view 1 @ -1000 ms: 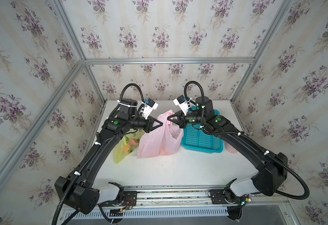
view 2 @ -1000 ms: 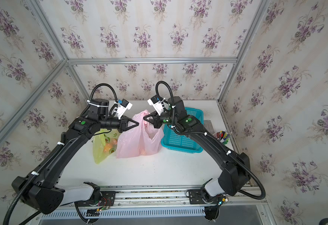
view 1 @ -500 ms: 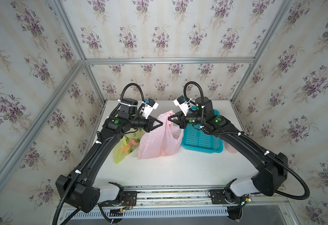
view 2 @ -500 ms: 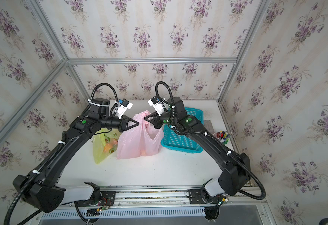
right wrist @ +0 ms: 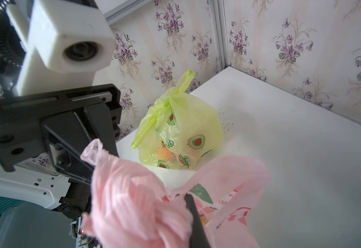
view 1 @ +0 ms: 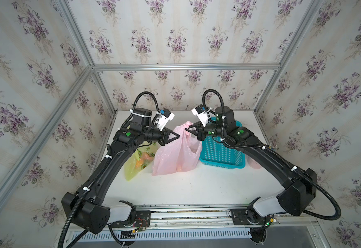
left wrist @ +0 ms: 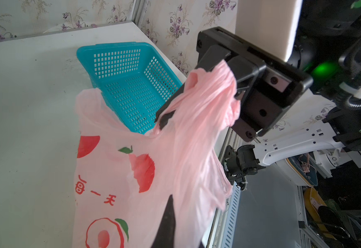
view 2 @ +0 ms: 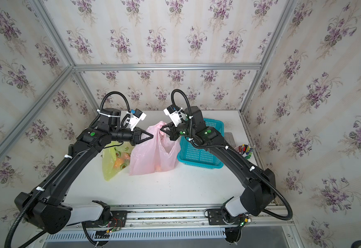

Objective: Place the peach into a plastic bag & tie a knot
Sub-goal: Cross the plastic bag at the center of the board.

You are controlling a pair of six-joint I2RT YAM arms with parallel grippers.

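The pink plastic bag (view 1: 175,154) (view 2: 154,154) stands mid-table with red fruit prints. An orange shape low inside, the peach (view 1: 180,168) (view 2: 159,169), shows faintly through the film. My right gripper (view 1: 187,130) (view 2: 161,130) (right wrist: 187,196) is shut on the bunched handle at the bag's top (left wrist: 207,96). A loop end sticks out past its fingers. My left gripper (view 1: 178,136) (view 2: 152,136) (left wrist: 170,198) is shut, its tip pressed into the bag's film just left of the top. The two grippers face each other, a little apart.
A knotted yellow-green bag of fruit (view 1: 138,161) (view 2: 116,160) (right wrist: 179,133) lies left of the pink bag, under my left arm. A blue basket (view 1: 220,154) (view 2: 199,154) (left wrist: 128,81) stands right of it, under my right arm. A pen cup (view 2: 245,150) sits at the right wall.
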